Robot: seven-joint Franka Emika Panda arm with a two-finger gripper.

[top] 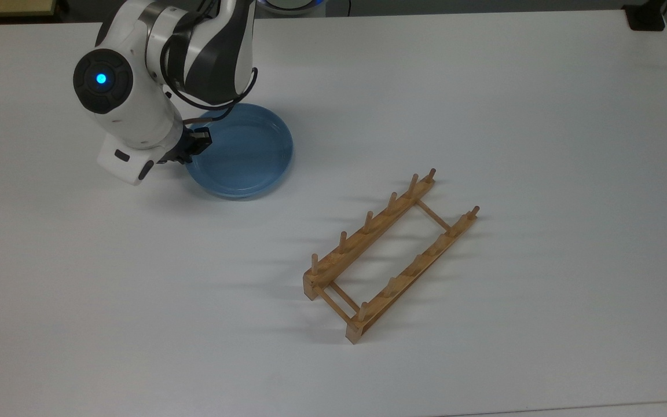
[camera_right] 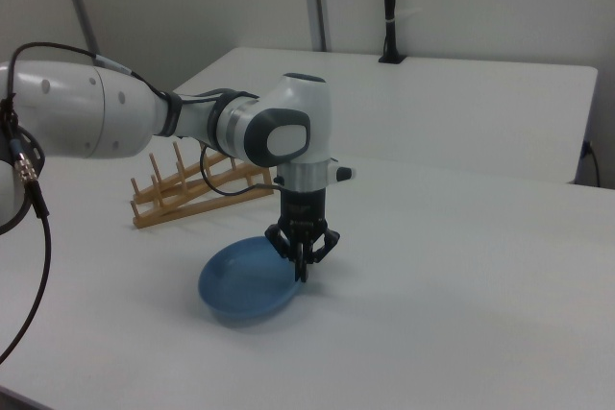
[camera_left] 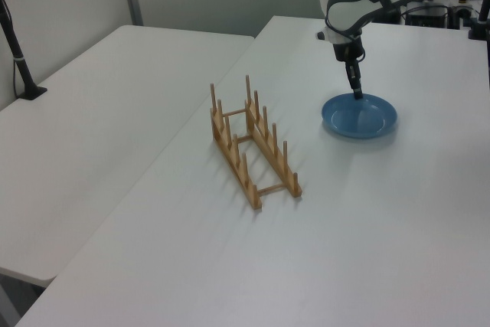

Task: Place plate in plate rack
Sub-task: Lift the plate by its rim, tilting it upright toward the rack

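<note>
Rack: the plate rack (top: 389,258) stands on the white table (top: 513,116), at the near side of the top view, right of the middle. It is of light-brown wood, with two long rails and thin crossbars between them. Upright pegs stand along each rail. It lies diagonal in the top view, and nothing sits between its pegs.

Rack in the other views: in the left view the plate rack (camera_left: 253,143) is in the middle of the table; in the right view the plate rack (camera_right: 187,187) shows behind the arm, partly hidden by it.

Plate: the plate (top: 244,153) is light blue, round and shallow, with a low rim. It is well apart from the rack, further back and toward the top view's left. In the right view its edge under the gripper looks a little raised from the table, but I cannot tell this for sure.

Gripper: the gripper (top: 197,141) points down at the plate's edge on the top view's left. In the right view the gripper (camera_right: 303,264) has its fingers pressed together on the plate's (camera_right: 245,280) rim, pinching it. In the left view the gripper (camera_left: 357,93) meets the far edge of the plate (camera_left: 360,116).

Arm: the white and black arm (top: 154,63) reaches in from the far edge of the top view.
</note>
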